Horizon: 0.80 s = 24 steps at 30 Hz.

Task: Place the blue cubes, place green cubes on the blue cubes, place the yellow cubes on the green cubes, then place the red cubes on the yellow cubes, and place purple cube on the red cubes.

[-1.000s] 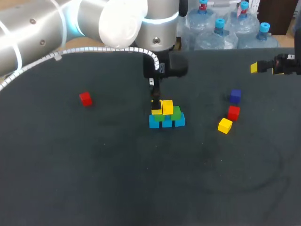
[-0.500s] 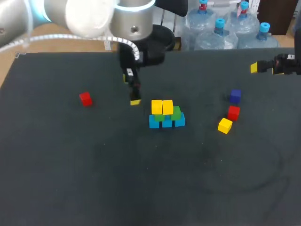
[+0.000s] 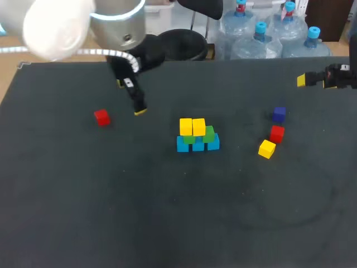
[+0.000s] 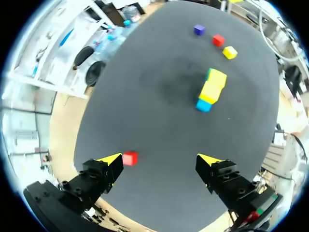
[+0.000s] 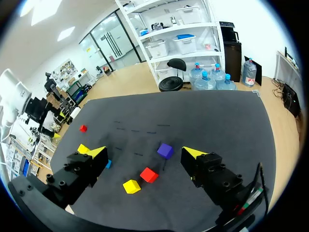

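**Dark table (image 3: pixel 167 223), three layers stacked**

Your left arm (image 3: pixel 111 28) hangs over the table's far left part. Its left fingers (image 4: pixel 110 162) are spread wide with nothing between them, near the lone red cube (image 3: pixel 101 117). Your right fingers (image 5: pixel 94 153), likewise apart and empty, sit at the far right edge. Mid-table stands the pile (image 3: pixel 198 137): blue cubes (image 3: pixel 198 146) at the base, green cubes (image 3: pixel 210 134) on them, two yellow cubes (image 3: pixel 192 126) on top. Right of it lie a purple cube (image 3: pixel 279 114), a second red cube (image 3: pixel 276 133) and a loose yellow cube (image 3: pixel 267 148).
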Each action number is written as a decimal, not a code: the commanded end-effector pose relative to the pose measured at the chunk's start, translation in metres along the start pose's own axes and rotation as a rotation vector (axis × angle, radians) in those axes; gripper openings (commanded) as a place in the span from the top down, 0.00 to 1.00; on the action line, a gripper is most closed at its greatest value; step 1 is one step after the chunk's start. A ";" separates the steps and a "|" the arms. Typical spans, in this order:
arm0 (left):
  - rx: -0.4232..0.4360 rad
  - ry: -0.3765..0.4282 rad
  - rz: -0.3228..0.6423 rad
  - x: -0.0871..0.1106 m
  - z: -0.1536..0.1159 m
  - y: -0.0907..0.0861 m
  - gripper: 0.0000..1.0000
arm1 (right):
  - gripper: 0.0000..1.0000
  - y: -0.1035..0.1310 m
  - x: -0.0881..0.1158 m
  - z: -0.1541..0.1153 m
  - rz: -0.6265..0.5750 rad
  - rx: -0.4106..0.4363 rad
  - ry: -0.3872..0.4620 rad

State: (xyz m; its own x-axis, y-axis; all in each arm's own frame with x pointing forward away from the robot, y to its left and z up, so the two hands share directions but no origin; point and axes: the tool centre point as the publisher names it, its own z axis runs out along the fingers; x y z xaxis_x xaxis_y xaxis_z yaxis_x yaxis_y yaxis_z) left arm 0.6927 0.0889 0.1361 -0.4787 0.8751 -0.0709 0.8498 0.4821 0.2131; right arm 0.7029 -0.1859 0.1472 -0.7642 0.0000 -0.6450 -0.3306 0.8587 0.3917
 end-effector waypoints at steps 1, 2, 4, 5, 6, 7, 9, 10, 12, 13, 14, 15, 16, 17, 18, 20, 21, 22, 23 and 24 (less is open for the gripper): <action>-0.071 -0.154 -0.042 0.035 -0.011 0.006 0.00 | 0.00 0.001 0.000 -0.001 0.001 0.005 0.000; -0.082 -0.164 -0.054 0.038 -0.013 0.009 0.00 | 0.00 0.001 0.000 -0.001 0.001 0.005 0.000; -0.094 -0.192 -0.083 0.044 -0.013 0.015 0.00 | 0.00 0.001 0.000 -0.001 0.001 0.005 0.000; -0.100 -0.201 -0.096 0.047 -0.013 0.018 0.00 | 0.00 0.001 0.000 -0.001 0.001 0.005 0.000; -0.105 -0.219 -0.107 0.049 -0.013 0.020 0.00 | 0.00 0.001 0.000 -0.001 0.001 0.005 0.000; -0.113 -0.231 -0.114 0.049 -0.014 0.021 0.00 | 0.00 0.001 0.000 -0.001 0.001 0.005 0.000; -0.117 -0.250 -0.121 0.049 -0.011 0.022 0.00 | 0.00 0.001 0.000 -0.001 0.001 0.005 0.000; -0.118 -0.260 -0.122 0.047 -0.008 0.023 0.00 | 0.00 0.001 0.000 -0.001 0.001 0.005 0.000; -0.119 -0.286 -0.117 0.043 -0.004 0.024 0.00 | 0.00 0.001 0.000 -0.001 0.001 0.005 0.000; -0.116 -0.306 -0.115 0.041 -0.003 0.025 0.00 | 0.00 0.001 0.000 -0.001 0.001 0.005 0.000; -0.115 -0.318 -0.110 0.038 -0.002 0.027 0.00 | 0.00 0.001 0.000 -0.001 0.001 0.005 0.000; -0.117 -0.326 -0.106 0.034 -0.002 0.028 0.00 | 0.00 0.001 0.000 -0.001 0.001 0.005 0.000; -0.115 -0.329 -0.102 0.031 -0.001 0.030 0.00 | 0.00 0.001 0.000 -0.001 0.001 0.005 0.000; -0.115 -0.334 -0.096 0.028 -0.001 0.031 0.00 | 0.00 0.001 0.000 -0.001 0.001 0.005 0.000; -0.117 -0.334 -0.091 0.026 -0.002 0.033 0.00 | 0.00 0.001 0.000 -0.001 0.001 0.005 0.000; -0.124 -0.331 -0.085 0.023 -0.003 0.037 0.00 | 0.00 0.001 0.000 -0.001 0.001 0.005 0.000; -0.124 -0.330 -0.083 0.023 -0.003 0.039 0.00 | 0.00 0.001 0.000 -0.001 0.001 0.005 0.000; -0.127 -0.328 -0.081 0.023 -0.003 0.040 0.00 | 0.00 0.001 0.000 -0.001 0.001 0.005 0.000; -0.130 -0.326 -0.080 0.023 -0.004 0.041 0.00 | 0.00 0.001 0.000 -0.001 0.001 0.005 0.000; -0.133 -0.323 -0.077 0.023 -0.006 0.042 0.00 | 0.00 0.001 0.000 -0.001 0.001 0.005 0.000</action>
State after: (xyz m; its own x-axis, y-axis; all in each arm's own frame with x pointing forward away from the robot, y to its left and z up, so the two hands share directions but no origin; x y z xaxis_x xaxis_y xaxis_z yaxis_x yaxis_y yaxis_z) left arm 0.7150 0.1274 0.1468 -0.4291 0.8138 -0.3918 0.7651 0.5581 0.3212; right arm 0.7029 -0.1860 0.1472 -0.7642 0.0000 -0.6450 -0.3306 0.8587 0.3917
